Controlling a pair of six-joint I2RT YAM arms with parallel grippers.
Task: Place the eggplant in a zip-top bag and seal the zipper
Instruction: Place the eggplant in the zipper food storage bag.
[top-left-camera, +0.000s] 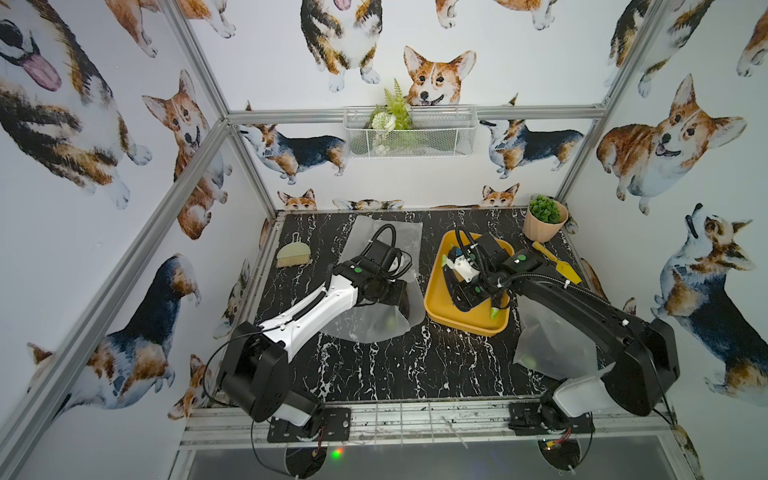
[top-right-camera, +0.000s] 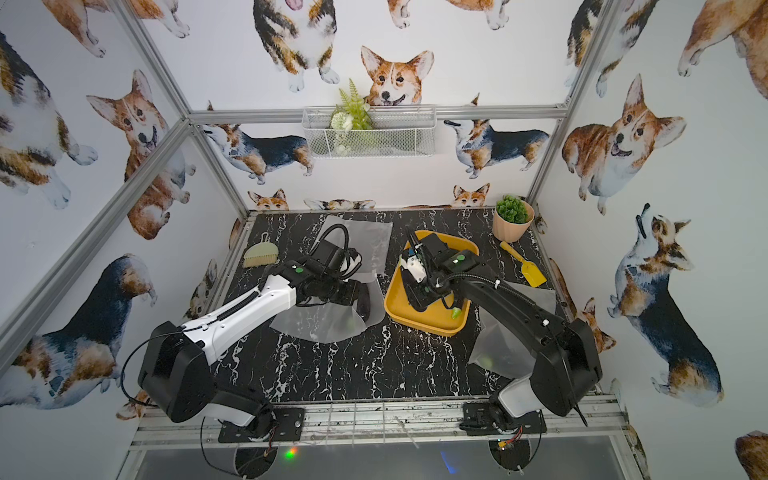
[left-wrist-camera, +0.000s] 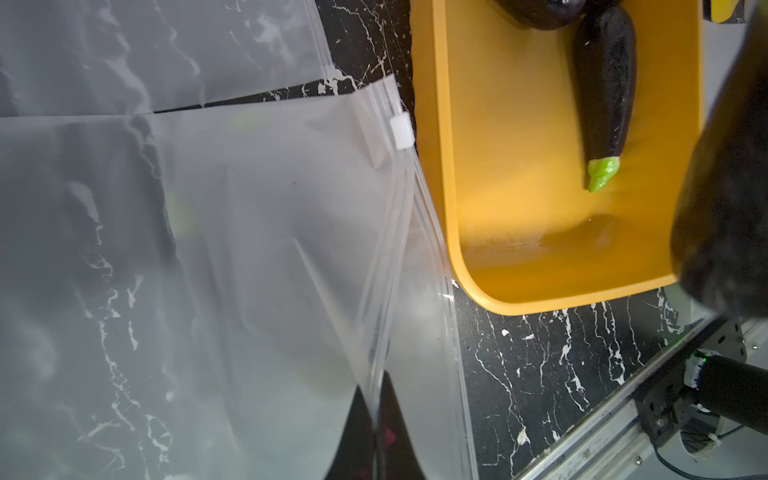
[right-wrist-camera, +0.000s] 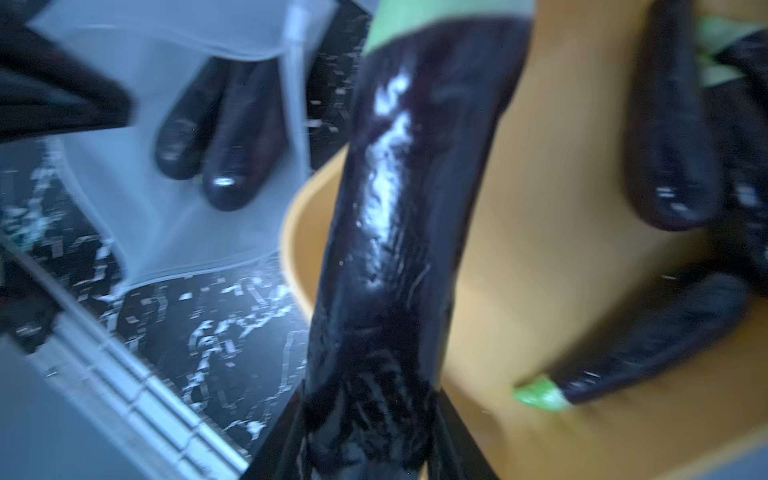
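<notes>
Right wrist view: your right gripper (right-wrist-camera: 370, 415), jaws part-way apart, clasps a long, glossy purple-black eggplant (right-wrist-camera: 399, 199) near one end. It juts straight out from the jaws, green cap at the far end, above the smooth yellow tray (right-wrist-camera: 519, 249), where other eggplants (right-wrist-camera: 665, 124) lie. Just off the tray's rim the frosted zip-top bag (right-wrist-camera: 174, 232) gapes, and two dark eggplants (right-wrist-camera: 224, 137) show inside it.

Left wrist view: your left gripper (left-wrist-camera: 376, 440) is pinched tight on one lip of that thin, limp bag. The zipper tracks part from the white slider (left-wrist-camera: 402, 132), and the mouth faces the tray's long wall.

In both top views the bag sits on the tray's left-arm side, and the right arm (top-left-camera: 582, 307) reaches over the tray. The eggplant seems to lie along the tray, so I'd judge you must swing its nose toward the mouth.
</notes>
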